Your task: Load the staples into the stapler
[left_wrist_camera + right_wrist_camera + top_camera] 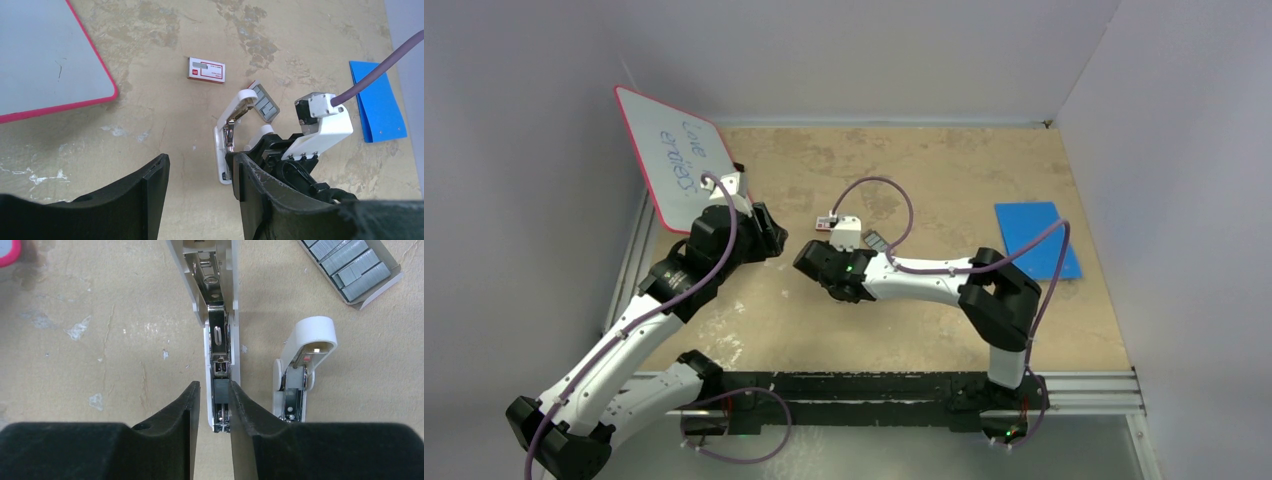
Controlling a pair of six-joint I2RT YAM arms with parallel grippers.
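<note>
Staples sit in the stapler channel for loading; right jaws barely parted astride them, apparently not gripping; left jaws wide, empty.

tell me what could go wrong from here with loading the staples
1. The staples lie in the open stapler, inside the barely parted right claw; lifting off could drag or tilt them.
2. The left claw is open and holds nothing, so the stapler is unbraced; a nudge may shift it.

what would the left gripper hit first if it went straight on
Probably the open white plastic stapler, lying just ahead of the left gripper toward its right finger; farther along sits the small red-and-white box. Depth is unclear.
</note>
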